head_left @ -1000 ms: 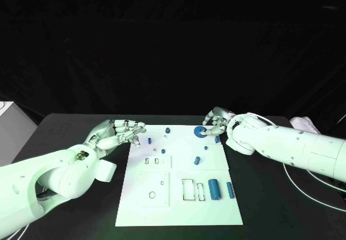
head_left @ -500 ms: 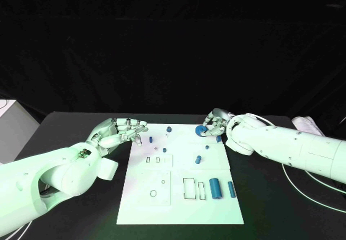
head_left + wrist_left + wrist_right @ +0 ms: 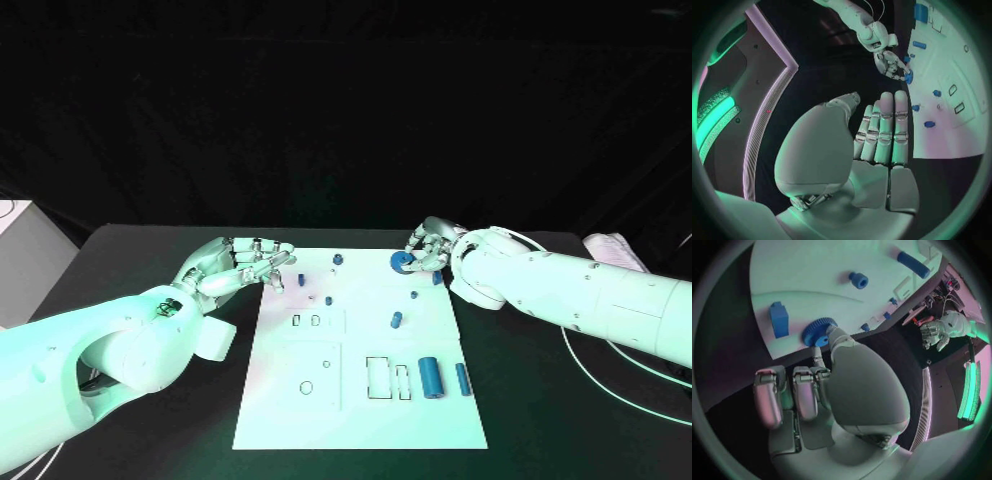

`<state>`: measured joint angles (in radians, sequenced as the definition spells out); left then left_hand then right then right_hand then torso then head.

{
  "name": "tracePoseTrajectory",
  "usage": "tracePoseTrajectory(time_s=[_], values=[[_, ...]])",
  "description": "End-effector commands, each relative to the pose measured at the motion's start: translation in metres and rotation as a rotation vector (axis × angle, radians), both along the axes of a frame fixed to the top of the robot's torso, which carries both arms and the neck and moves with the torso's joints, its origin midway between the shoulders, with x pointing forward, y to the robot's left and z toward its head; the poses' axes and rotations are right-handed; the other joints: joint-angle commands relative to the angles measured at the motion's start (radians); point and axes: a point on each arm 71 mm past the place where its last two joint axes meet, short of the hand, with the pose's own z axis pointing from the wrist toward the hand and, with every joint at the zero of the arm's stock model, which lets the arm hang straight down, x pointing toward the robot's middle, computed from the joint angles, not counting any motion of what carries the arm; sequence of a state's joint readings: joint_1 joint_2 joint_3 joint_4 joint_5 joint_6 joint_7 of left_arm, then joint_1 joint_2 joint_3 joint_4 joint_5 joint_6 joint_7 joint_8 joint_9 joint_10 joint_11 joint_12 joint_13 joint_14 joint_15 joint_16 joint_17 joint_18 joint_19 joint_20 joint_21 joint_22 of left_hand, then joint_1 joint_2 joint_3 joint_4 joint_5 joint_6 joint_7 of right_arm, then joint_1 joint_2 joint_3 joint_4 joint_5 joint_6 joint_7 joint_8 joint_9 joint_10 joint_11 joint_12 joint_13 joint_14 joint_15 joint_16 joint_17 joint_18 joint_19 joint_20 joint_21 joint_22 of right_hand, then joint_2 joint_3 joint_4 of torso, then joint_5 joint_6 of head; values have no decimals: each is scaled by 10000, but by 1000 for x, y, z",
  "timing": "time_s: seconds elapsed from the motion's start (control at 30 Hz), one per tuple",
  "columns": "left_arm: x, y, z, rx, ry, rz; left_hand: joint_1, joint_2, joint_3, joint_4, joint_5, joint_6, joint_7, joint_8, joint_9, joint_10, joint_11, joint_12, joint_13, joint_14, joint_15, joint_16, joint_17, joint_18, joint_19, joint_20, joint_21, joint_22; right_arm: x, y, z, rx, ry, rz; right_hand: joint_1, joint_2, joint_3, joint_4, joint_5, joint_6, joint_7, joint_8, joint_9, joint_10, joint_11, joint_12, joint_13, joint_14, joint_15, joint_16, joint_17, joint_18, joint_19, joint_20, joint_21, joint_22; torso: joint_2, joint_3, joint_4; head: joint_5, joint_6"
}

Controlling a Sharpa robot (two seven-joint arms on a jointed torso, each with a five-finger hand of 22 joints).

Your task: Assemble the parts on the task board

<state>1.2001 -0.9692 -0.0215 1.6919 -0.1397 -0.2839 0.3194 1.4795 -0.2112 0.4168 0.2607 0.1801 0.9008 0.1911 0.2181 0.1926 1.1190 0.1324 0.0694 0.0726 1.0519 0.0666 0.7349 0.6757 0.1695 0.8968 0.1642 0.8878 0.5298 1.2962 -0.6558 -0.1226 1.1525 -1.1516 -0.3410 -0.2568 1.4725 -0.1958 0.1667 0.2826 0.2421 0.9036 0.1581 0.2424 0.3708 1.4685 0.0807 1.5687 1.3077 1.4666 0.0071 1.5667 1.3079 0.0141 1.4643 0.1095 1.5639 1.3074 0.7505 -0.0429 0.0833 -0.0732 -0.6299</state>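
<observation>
Little has moved over the last second: the right hand [image 3: 427, 247] sits at the same far right corner of the task board [image 3: 361, 400], and the left hand [image 3: 238, 265] hovers at the same spot by the board's far left edge. In the head view the right hand's fingers are closed round a blue gear [image 3: 401, 262]; the right wrist view shows a fingertip touching the gear's [image 3: 819, 332] toothed rim at the board's edge, with a blue block [image 3: 779, 319] just beside it and a small blue round part [image 3: 858, 280] further in. The left hand holds nothing; in the left wrist view its fingers [image 3: 887, 131] lie straight and side by side, the thumb set a little apart. One task board lies in the middle of the black table [image 3: 130, 260]. On it, apart from the gear, the head view shows about seven blue parts: one peg [image 3: 338, 259] near the far edge, one peg [image 3: 302, 280] close to the left hand's fingertips, one small part [image 3: 327, 300] beside it, one tiny part [image 3: 414, 295] near the right edge, one short cylinder [image 3: 395, 320] in the middle, and two long cylinders lying side by side near the right edge, a thick one [image 3: 430, 377] and a thinner one [image 3: 462, 379]. Several outlined slots [image 3: 376, 378] are marked on the board.
</observation>
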Motion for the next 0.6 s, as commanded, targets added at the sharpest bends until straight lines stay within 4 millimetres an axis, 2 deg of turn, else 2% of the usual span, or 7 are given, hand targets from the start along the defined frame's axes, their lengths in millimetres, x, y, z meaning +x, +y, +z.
tracePoseTrajectory(time_s=[0.03,0.13,0.6], values=[[-1,-3,1,-56,-37,-218,49,1,64,-8,-40,-3,66,-48,14,3,40,-18,16,-33,2,40,15,125,-45,-5,42,17,0,2,-3,-87,-6,-24,-100,229,235,24,60,220,-48,64,-33,1023,-69,21,2631,1042,-56,41,2629,-141,1065,-26,69,2634,4,-3,0,-11,-13],[-1,-3,1,-55,-29,-227,47,3,74,-9,-40,-5,72,-50,18,2,43,-19,15,-40,3,53,14,125,-62,-3,65,33,0,3,-2,-108,-156,-190,-212,326,420,30,54,407,-113,100,-48,1023,-124,21,2631,1042,-107,41,2629,-141,1065,-69,69,2634,-2,-8,7,-23,-18],[-1,-3,1,-45,-9,-240,47,3,74,-9,-40,-5,72,-50,18,2,43,-19,15,-40,3,53,14,125,-62,-3,65,33,-10,20,7,-1106,-1794,89,-284,175,782,-75,49,772,-261,177,-73,1023,-260,21,2631,1042,-231,41,2629,-141,1065,-186,69,2634,-6,0,-2,45,3]])
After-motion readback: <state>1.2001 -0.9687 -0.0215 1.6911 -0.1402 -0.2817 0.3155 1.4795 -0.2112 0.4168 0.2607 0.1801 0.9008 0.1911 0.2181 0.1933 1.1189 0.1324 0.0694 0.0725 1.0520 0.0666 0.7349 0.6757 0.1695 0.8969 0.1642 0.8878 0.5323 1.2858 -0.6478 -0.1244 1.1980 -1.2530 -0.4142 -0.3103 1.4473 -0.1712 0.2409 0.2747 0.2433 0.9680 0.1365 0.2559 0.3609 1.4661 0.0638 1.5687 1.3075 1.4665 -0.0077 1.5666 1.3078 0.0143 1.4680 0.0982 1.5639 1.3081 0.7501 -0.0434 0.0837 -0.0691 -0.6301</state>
